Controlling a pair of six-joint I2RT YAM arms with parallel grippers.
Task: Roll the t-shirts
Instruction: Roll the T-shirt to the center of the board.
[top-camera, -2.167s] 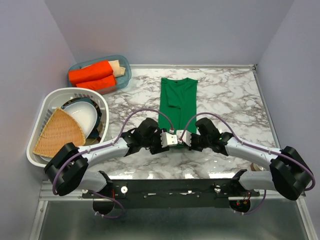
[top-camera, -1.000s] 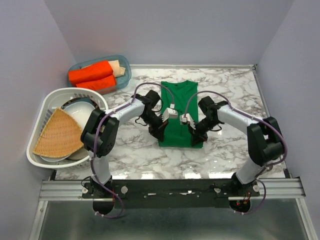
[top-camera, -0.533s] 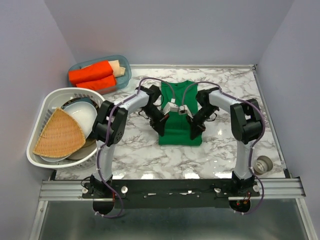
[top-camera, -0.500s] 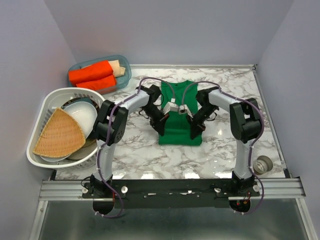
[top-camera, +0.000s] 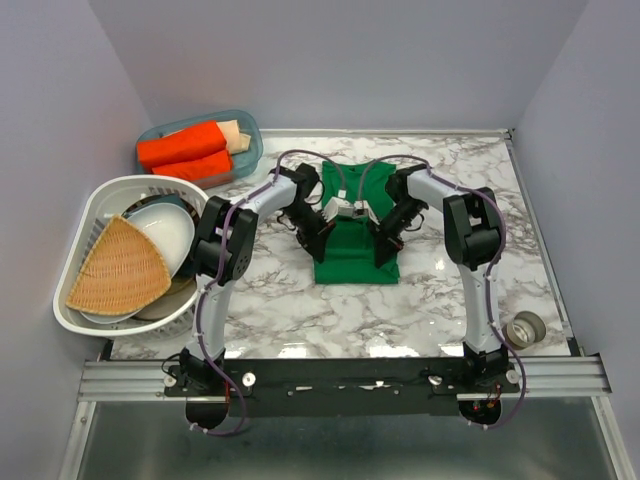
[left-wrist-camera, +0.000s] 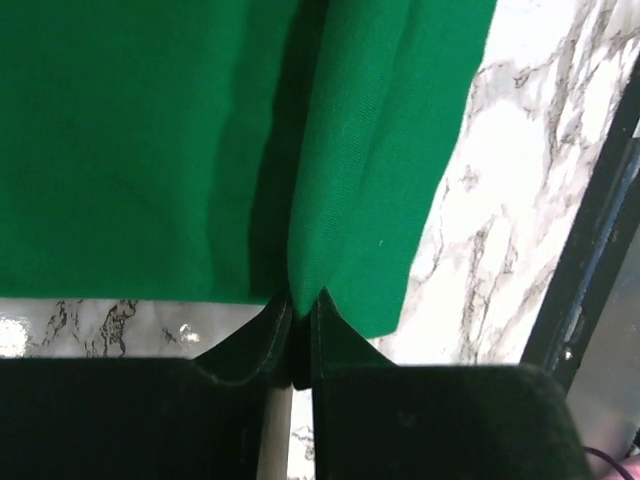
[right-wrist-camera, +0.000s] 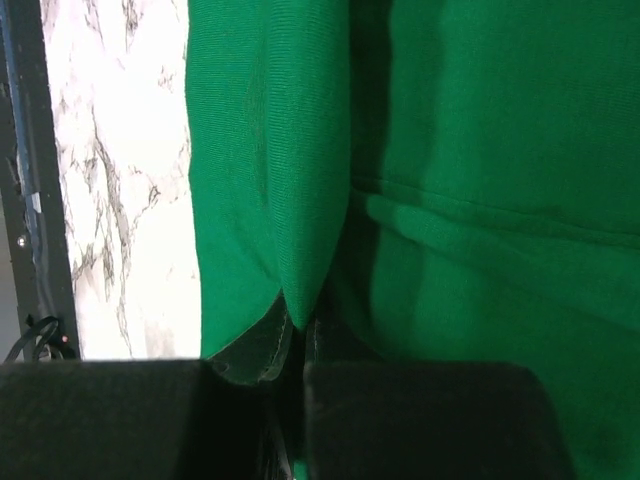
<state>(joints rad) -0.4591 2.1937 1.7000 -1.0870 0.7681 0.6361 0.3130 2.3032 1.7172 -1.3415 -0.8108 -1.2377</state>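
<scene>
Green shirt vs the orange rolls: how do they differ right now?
The green shirt lies folded flat on the table; the orange rolls are tight cylinders in the bin. The left gripper and right gripper pinch the green shirt; no gripper touches the orange rolls. Both are plain single-colour fabric.

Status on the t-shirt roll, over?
Left hand and right hand each pinching green t-shirt fabric. Near end folded over, no roll yet. Tape roll at near right corner, apart.

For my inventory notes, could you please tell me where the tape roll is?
In the top view, the tape roll lies on the marble table at its near right corner, beside the right arm.
</scene>
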